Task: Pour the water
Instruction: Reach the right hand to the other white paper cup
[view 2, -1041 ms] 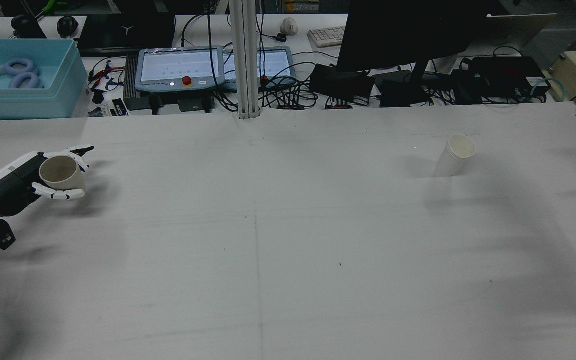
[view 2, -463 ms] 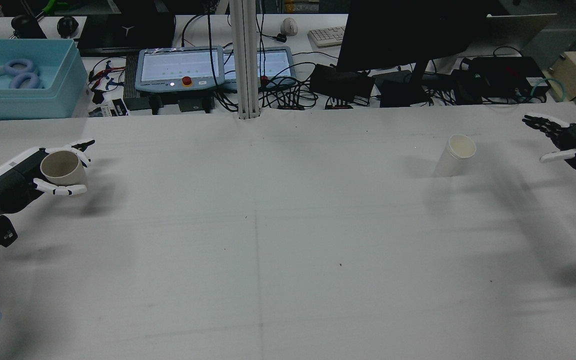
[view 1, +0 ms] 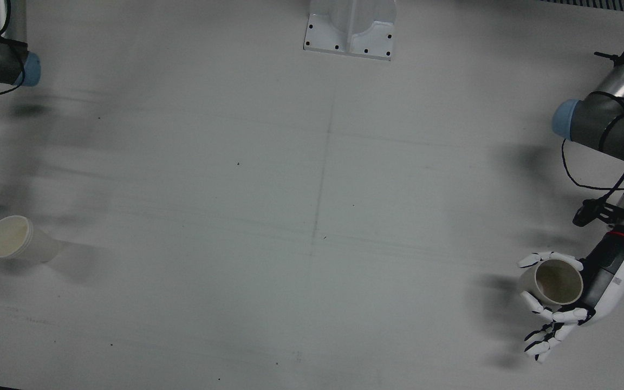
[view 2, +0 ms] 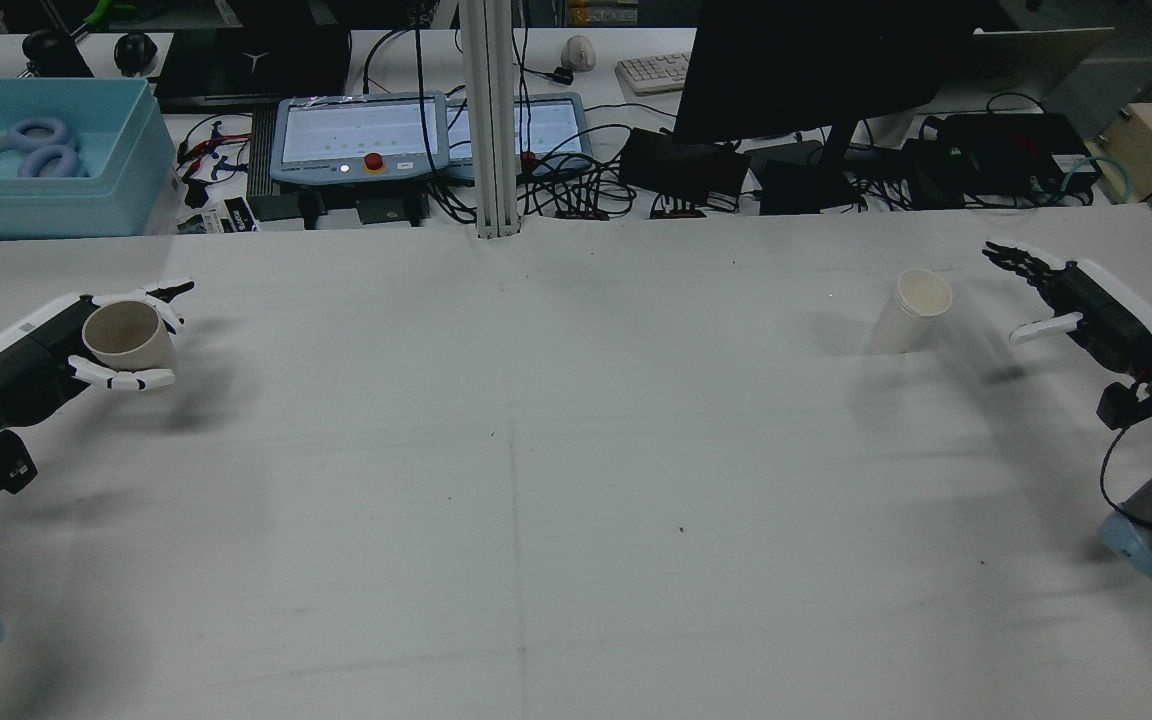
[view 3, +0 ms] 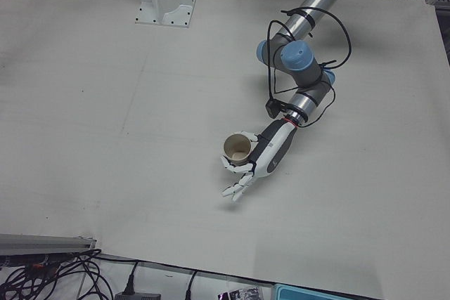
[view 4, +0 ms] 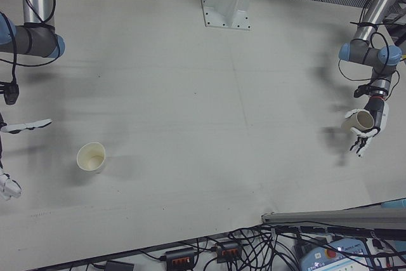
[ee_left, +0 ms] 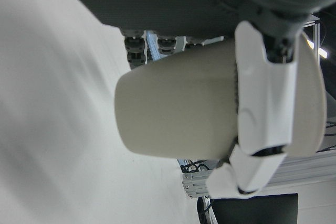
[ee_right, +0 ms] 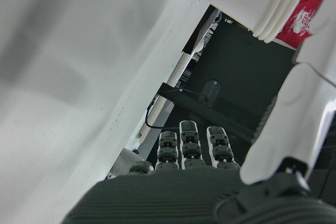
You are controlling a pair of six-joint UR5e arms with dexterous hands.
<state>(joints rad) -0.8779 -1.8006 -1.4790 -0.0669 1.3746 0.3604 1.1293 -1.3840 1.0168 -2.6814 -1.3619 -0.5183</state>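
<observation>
My left hand (view 2: 31, 365) is shut on a tan paper cup (view 2: 126, 340) and holds it upright at the table's left side. The same cup (view 1: 553, 281) fills the left hand view (ee_left: 178, 114), with fingers (ee_left: 265, 103) wrapped over its wall. A second, white paper cup (view 2: 911, 310) stands alone on the right side, also seen from the front (view 1: 14, 239) and the right-front (view 4: 92, 157). My right hand (view 2: 1086, 300) hovers open just right of that cup, fingers spread toward it, not touching. Whether either cup holds water I cannot tell.
Beyond the table's far edge lie a light blue bin (view 2: 46, 160), two teach pendants (view 2: 361, 140), a dark monitor (view 2: 816, 70) and tangled cables. A white column base (view 1: 350, 32) sits at the table's robot side. The white sheet (view 2: 536, 480) between the arms is bare.
My right hand has come in from the right edge toward the white cup. The left hand and its cup have shifted only slightly.
</observation>
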